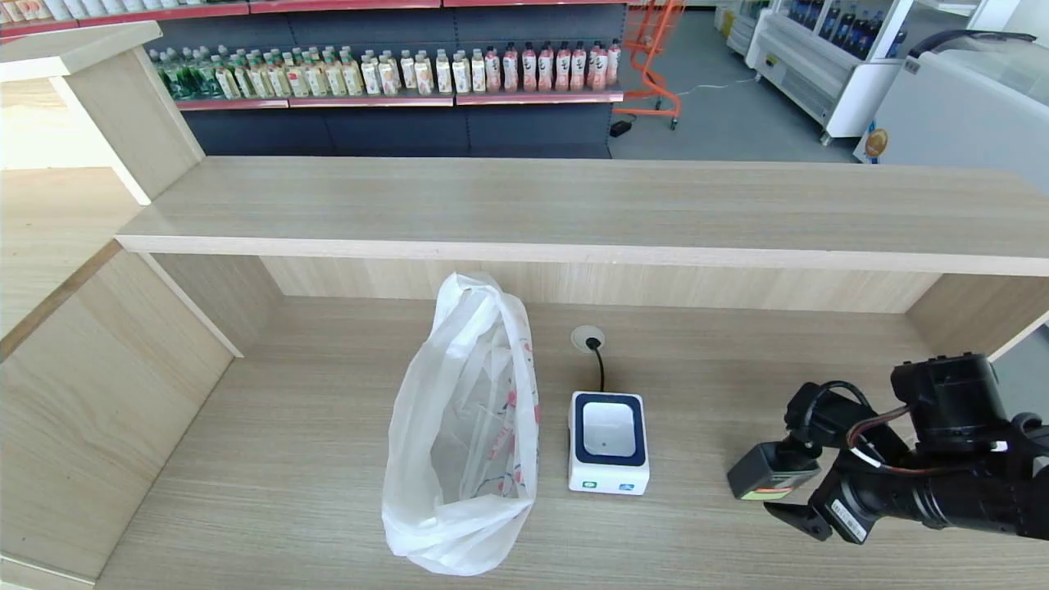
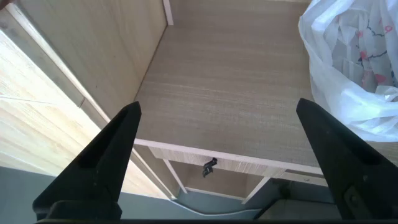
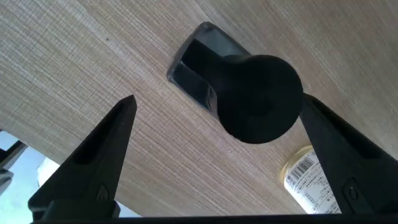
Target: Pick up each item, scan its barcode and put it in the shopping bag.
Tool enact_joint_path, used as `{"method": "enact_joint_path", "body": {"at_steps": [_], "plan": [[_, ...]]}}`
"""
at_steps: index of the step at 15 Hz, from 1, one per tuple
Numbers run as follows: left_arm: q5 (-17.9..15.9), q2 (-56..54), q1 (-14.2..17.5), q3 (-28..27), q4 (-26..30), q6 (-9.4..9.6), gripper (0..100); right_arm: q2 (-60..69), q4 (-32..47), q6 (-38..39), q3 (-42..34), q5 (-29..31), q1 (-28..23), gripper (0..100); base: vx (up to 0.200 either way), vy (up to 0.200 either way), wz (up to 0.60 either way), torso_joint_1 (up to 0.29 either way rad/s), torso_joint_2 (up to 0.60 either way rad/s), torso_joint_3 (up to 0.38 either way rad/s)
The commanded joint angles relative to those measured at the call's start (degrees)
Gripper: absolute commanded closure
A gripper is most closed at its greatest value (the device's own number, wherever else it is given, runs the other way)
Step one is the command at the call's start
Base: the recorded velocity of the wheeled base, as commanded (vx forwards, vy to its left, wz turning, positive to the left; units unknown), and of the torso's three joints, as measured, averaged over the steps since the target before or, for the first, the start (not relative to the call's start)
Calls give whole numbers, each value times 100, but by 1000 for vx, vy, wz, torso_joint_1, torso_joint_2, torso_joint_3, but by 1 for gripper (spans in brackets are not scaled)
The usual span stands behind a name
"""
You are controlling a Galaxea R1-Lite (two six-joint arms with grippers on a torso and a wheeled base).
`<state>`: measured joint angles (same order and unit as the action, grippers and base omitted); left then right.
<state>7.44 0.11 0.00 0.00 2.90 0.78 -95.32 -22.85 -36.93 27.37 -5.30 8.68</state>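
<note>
Right hand hangs spread-fingered over a dark item, perhaps a bottle.

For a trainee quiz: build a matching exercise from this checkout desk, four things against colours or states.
Things: 1 shopping bag; 2 scanner; 3 left tool; 4 cable.
States: A thin and black; B fingers wide apart; C translucent white plastic; D white, dark blue frame.
Pairs: 1-C; 2-D; 3-B; 4-A.
</note>
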Motion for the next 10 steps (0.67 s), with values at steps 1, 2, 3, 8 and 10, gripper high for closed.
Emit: {"method": "enact_joint_path", "body": {"at_steps": [1,2,3,8,10], "plan": [[3,-2,0,0,0,1,0,-417,-194,-96,5,-32,20,0,0,0,0,0,0,0],[3,-2,0,0,0,1,0,-505,-273,-104,14,-67,20,0,0,0,0,0,0,0],[3,-2,0,0,0,1,0,-558,-291,-113,41,-111,20,0,0,0,0,0,0,0],[3,-2,0,0,0,1,0,-743,-291,-113,331,-656,37,100,0,0,0,0,0,0],[3,-2,0,0,0,1,0,-795,-352,-122,366,-656,108,100,0,0,0,0,0,0]]}}
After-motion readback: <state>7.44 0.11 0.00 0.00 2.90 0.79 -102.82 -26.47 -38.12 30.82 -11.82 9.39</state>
